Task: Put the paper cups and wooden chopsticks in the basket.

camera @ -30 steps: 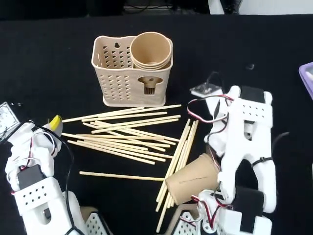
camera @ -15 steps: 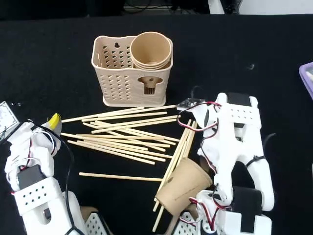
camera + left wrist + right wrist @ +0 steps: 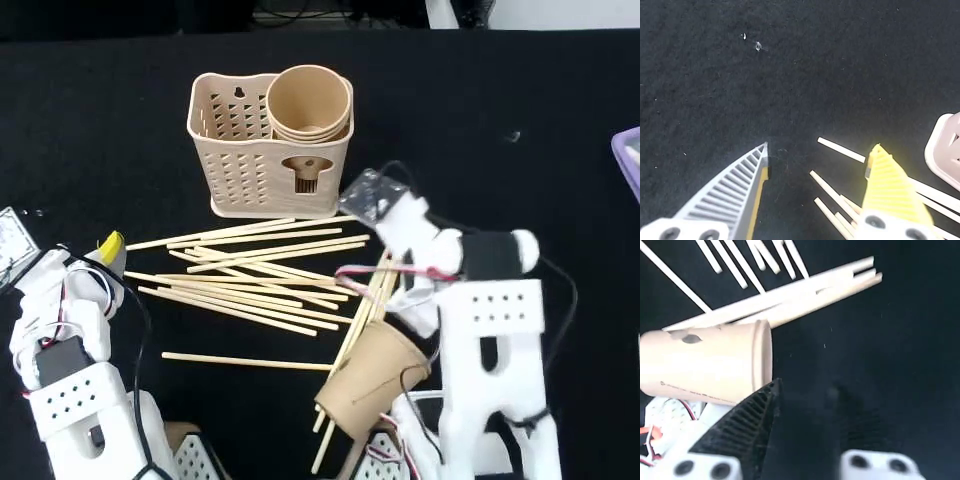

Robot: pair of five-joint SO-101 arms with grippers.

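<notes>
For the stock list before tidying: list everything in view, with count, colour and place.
basket: one, beige, upright at the far middle of the table.
stacked cups: one stack, count unclear, brown, in the basket compartment nearer the right arm.
loose cup: one, brown, on its side over chopstick ends, beside the right arm.
chopsticks: many, pale wood, scattered in front of the basket.
cloth: one, black, covering the table.
purple object: one, at the high view's right edge; unclear what it is.
left gripper: grey and yellow, open, by chopstick ends.
right gripper: black, open, next to the loose cup.

Beige perforated basket point(image 3: 250, 178), seemingly tan cup point(image 3: 372, 382)
</notes>
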